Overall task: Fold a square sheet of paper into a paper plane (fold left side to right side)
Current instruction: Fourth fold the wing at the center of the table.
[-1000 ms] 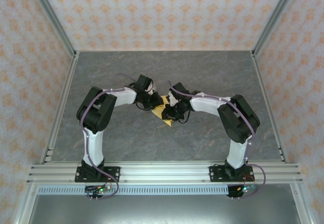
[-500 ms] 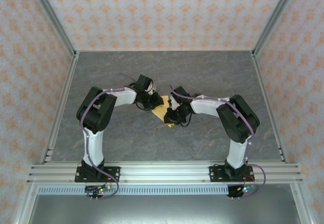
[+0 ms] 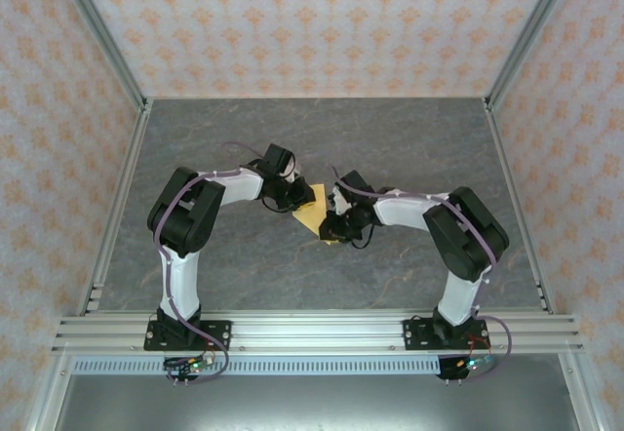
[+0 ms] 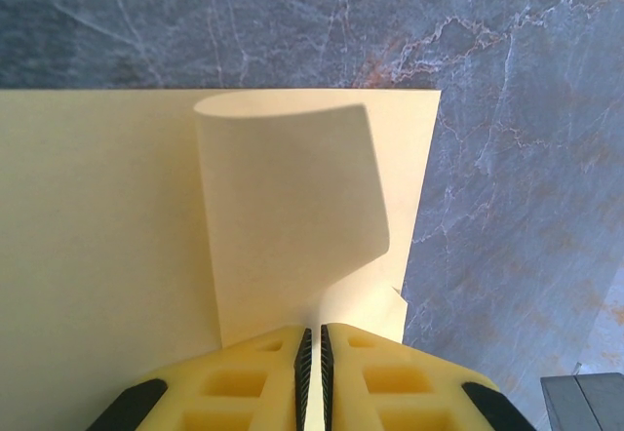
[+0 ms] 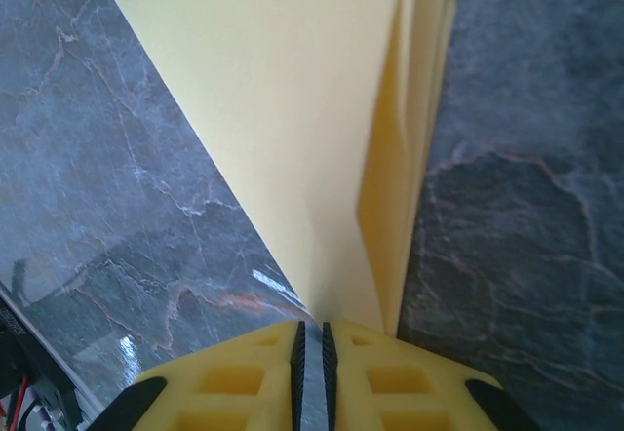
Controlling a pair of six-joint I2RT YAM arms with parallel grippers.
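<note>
The yellow sheet of paper (image 3: pixel 311 213) lies partly folded on the grey tabletop between both grippers. In the left wrist view a flap (image 4: pixel 292 207) rises curled from the flat layer (image 4: pixel 97 246). My left gripper (image 4: pixel 312 332) is shut on the flap's lower edge, and stands at the sheet's left edge (image 3: pixel 295 200). In the right wrist view the paper (image 5: pixel 292 109) narrows to a point at my right gripper (image 5: pixel 310 326), with folded layers standing along its right side. That gripper (image 3: pixel 334 226) is shut, with grey table showing through the slit between its pads.
The grey marbled tabletop (image 3: pixel 409 138) spreads around the paper. Aluminium frame rails (image 3: pixel 117 197) run along both sides, with a rail across the front (image 3: pixel 312 329). Patterned walls enclose the back and sides.
My right gripper has slid toward the near end of the paper and its elbow has swung right. The left arm has held still.
</note>
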